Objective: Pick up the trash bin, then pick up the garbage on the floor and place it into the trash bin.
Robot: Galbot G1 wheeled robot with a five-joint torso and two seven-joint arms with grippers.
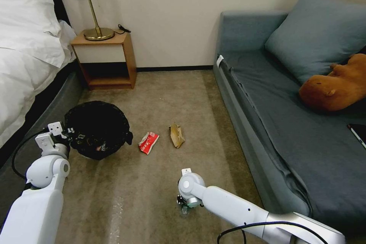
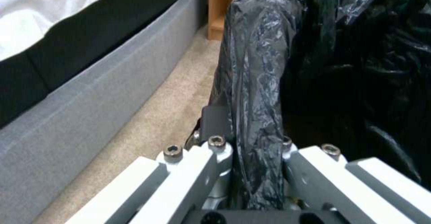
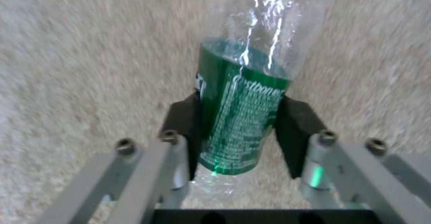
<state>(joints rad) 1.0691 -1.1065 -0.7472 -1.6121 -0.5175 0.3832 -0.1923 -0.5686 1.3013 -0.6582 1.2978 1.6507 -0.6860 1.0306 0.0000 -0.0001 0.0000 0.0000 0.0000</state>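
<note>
Left gripper (image 2: 254,143) clamped on trash bin (image 1: 97,129) rim; right gripper (image 3: 240,133) pinching bottle (image 3: 240,116).

Open carpet (image 1: 160,183) left of my right pincer (image 1: 184,205), sofa (image 1: 267,129) close on its right, bed (image 1: 23,84) hemming my left pincer (image 1: 66,131).

The head camera looks forward and down from high up over the carpet (image 1: 126,194), from bed (image 1: 23,65) to sofa (image 1: 289,122). The left wrist camera sits tight against the bin (image 2: 269,82) — also in the head view. The right wrist camera faces straight down, close over the bottle (image 3: 238,116).
</note>
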